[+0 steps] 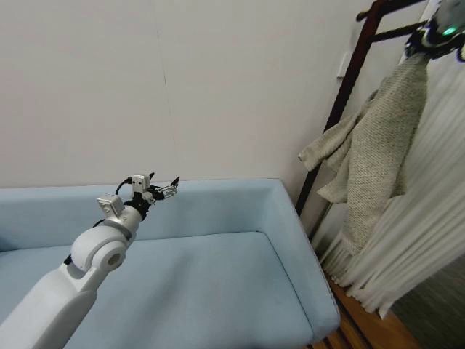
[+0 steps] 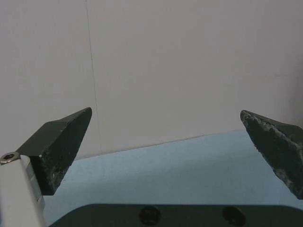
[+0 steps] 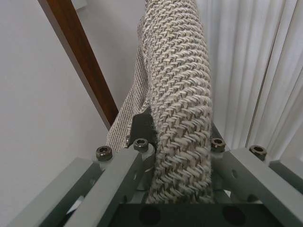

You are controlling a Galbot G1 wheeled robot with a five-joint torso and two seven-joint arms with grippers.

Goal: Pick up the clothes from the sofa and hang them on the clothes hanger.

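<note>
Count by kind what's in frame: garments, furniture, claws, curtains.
Garments: 1, knit sweater, gripped by the right claw up by the rack.
Furniture: 2, blue sofa and wooden clothes rack.
Claws: 2; left claw is open above the sofa.
Curtains: 1, white curtain.
Total: 6.

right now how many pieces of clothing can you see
1. A knit sweater hangs from the right tool, shut on it, beside the wooden rack. The left tool hovers open over the sofa, holding nothing. Sofa parts outside the picture may hide more.
</note>
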